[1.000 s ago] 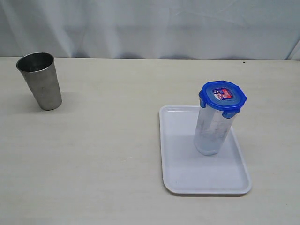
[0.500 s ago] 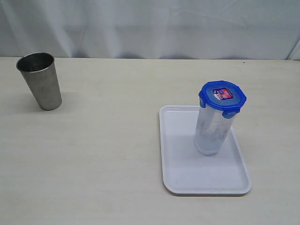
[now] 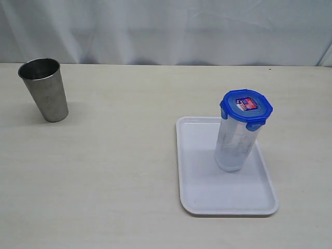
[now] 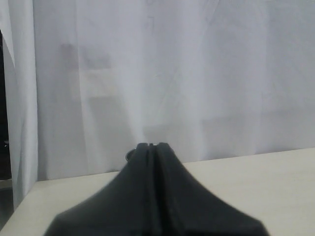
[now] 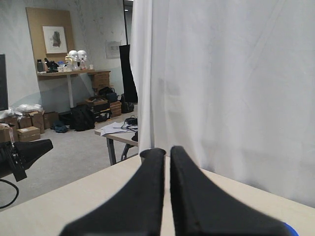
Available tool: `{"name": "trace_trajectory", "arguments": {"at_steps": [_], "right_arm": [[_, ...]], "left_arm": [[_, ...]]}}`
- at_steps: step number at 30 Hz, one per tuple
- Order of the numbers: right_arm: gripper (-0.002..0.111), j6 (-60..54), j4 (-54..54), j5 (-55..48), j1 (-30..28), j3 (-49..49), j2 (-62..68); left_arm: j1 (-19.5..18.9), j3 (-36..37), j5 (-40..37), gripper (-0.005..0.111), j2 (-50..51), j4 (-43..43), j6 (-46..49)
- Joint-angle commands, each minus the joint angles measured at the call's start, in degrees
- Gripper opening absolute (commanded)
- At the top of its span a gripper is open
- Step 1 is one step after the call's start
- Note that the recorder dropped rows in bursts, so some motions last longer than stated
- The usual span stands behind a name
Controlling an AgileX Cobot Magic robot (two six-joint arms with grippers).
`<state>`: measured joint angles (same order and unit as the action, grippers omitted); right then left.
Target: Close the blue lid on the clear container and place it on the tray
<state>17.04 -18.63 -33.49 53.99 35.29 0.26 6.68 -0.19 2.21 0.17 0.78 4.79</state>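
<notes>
clear container (image 3: pixel 231 150) stands upright on the tray (image 3: pixel 207 197), toward its far right part, w/ the blue lid (image 3: pixel 246 108) sitting on top, side flaps folded down by the look of it. tray lies flat on the pale table (image 3: pixel 119 171), right of centre. grey metal cup (image 3: pixel 45 91) stands well apart at far left, near the white curtain (image 3: pixel 166 31). left gripper (image 4: pixel 152 147): fingers pressed tight together, nothing btwn them, aimed at the curtain. right gripper (image 5: pixel 166 152): fingers all but touching, only a thin slit, gripping nothing.
</notes>
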Motion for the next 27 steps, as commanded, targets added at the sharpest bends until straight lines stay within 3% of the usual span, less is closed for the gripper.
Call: {"name": "trace_trajectory", "arguments": {"at_steps": [1, 5, 10, 27], "right_arm": [[0.005, 0.2, -0.3, 0.2, 0.0, -0.3, -0.3], [0.005, 0.2, -0.3, 0.2, 0.0, -0.3, -0.3], [0.005, 0.2, -0.3, 0.2, 0.0, -0.3, -0.3], [0.005, 0.2, -0.3, 0.2, 0.0, -0.3, -0.3]], "left_arm": [[-1.5, 0.2, -0.2, 0.000, -0.2, 0.2, -0.1], [-4.2, 0.2, -0.2, 0.000, -0.2, 0.2, -0.1], [-4.3, 0.2, -0.9, 0.000, -0.2, 0.0, -0.2], [-4.3, 0.2, -17.8, 0.000, -0.2, 1.2, -0.3]]}}
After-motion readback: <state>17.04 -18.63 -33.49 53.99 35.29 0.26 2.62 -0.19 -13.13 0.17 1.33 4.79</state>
